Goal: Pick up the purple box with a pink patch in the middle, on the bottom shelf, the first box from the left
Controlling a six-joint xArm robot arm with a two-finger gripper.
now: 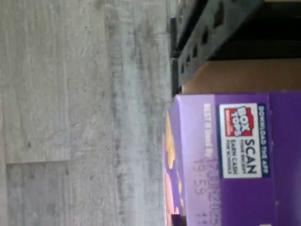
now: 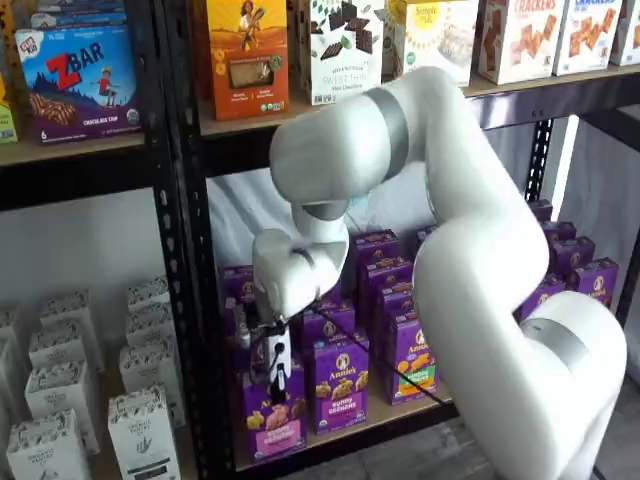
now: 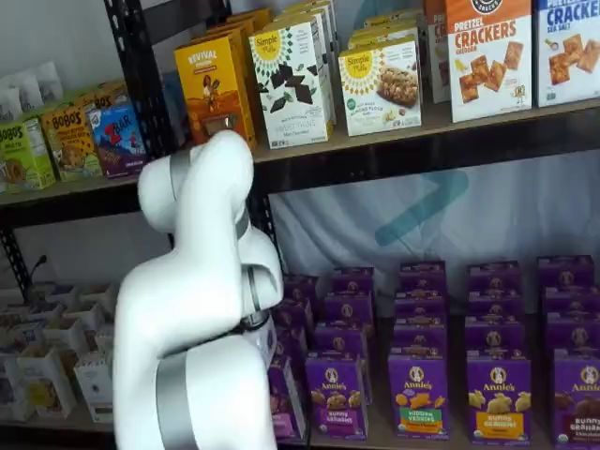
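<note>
The purple box (image 2: 272, 415) with the pink band stands at the front left of the bottom shelf (image 2: 385, 412). My gripper (image 2: 277, 372) hangs straight over it. Its white body is above the box, and a black finger reaches down over the upper front of the carton. No gap between the fingers shows, and I cannot tell whether they are closed on the box. The wrist view shows the box's purple top (image 1: 235, 160) with a Box Tops label from very close. In a shelf view my arm hides the gripper and most of the box (image 3: 283, 405).
Rows of purple cartons (image 2: 340, 385) stand beside and behind the box. The black rack post (image 2: 190, 300) is close on its left, with white boxes (image 2: 140, 430) beyond it. The upper shelf (image 2: 250, 115) holds orange and white boxes. The wrist view shows grey floor (image 1: 84, 113).
</note>
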